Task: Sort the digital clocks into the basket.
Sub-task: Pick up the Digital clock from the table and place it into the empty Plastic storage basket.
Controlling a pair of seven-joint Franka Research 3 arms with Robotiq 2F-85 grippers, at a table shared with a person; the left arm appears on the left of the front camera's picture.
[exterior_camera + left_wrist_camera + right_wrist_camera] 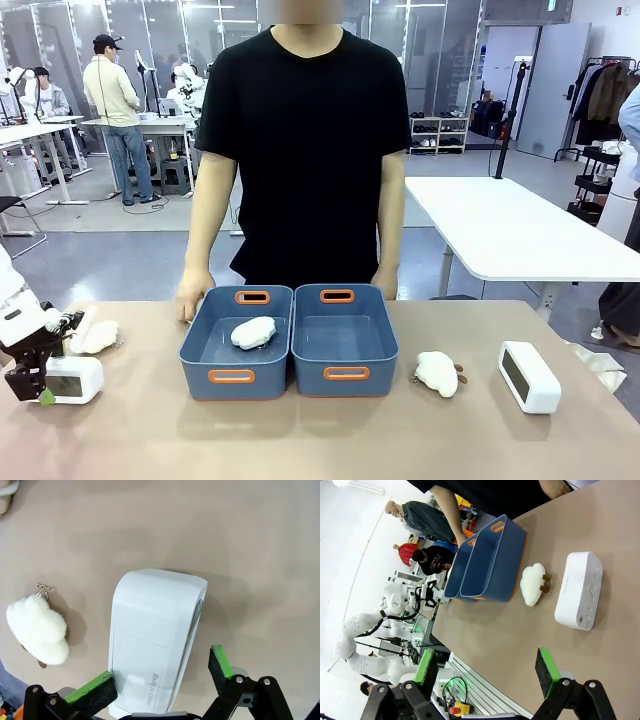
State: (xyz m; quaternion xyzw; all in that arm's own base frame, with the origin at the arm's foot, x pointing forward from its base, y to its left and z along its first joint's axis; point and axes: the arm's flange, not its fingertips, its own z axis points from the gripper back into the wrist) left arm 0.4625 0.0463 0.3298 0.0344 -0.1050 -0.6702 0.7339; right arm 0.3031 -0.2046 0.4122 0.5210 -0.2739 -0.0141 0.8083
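Clock [155, 625] lies between the spread fingers [220, 662] of the released left hand [157, 677].

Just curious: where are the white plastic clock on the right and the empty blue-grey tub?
White rounded plastic clock [532, 375], front view, its top face.
Empty blue-grey rectangular plastic tub [315, 379], front view, near wall.

Digital clock [155, 630], white, rounded casing: lies on tan table [250, 545], its "Made in China" print showing. It sits between the spread green pads [92, 690] of the left gripper [157, 675], one pad at its edge and the other apart.
Plush toy [39, 630], white, fluffy, with small metal chain [44, 589]: lies beside the clock, not touching.
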